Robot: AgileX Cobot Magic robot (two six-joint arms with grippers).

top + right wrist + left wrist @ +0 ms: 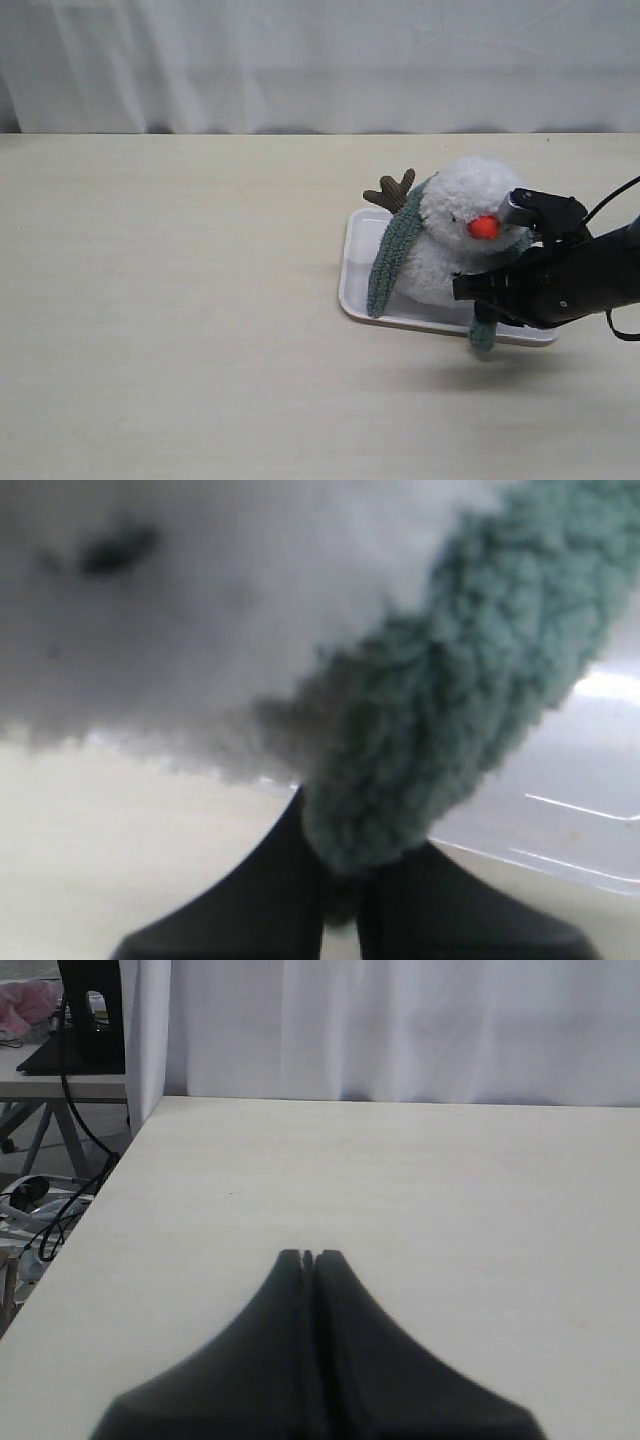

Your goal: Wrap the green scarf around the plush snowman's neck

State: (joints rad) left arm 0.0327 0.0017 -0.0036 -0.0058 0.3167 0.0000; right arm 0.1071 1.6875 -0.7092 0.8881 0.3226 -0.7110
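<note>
Green scarf (392,262) hangs on the plush snowman (440,270), right of the middle of the outside picture. One long part runs from beside the snowman's head down its left side. Its round end lies at the tray's front left edge. The scarf goes behind the snowman's neck (445,240) and shows again as a small bit on the right side of the head. The other end sticks out under the right gripper (484,305), over the front edge of the tray.

The snowman sits in a white tray (358,250) on the pale table (180,300). Its orange nose (482,227) points toward the camera. A brown twig arm (390,192) sticks up just left of its head. A white curtain (300,60) fills the top of the picture.

The black right arm comes in from the right edge and sits low in front of the snowman. In the right wrist picture the right gripper (340,905) has its jaws pinched on the end of the green scarf (450,710). The fluffy white plush snowman (200,630) is very close beside it, and the picture is blurry.

The left gripper (308,1257) shows only in the left wrist picture. Its jaws are pressed together with nothing between them. It hangs over bare table, with the curtain behind it.
</note>
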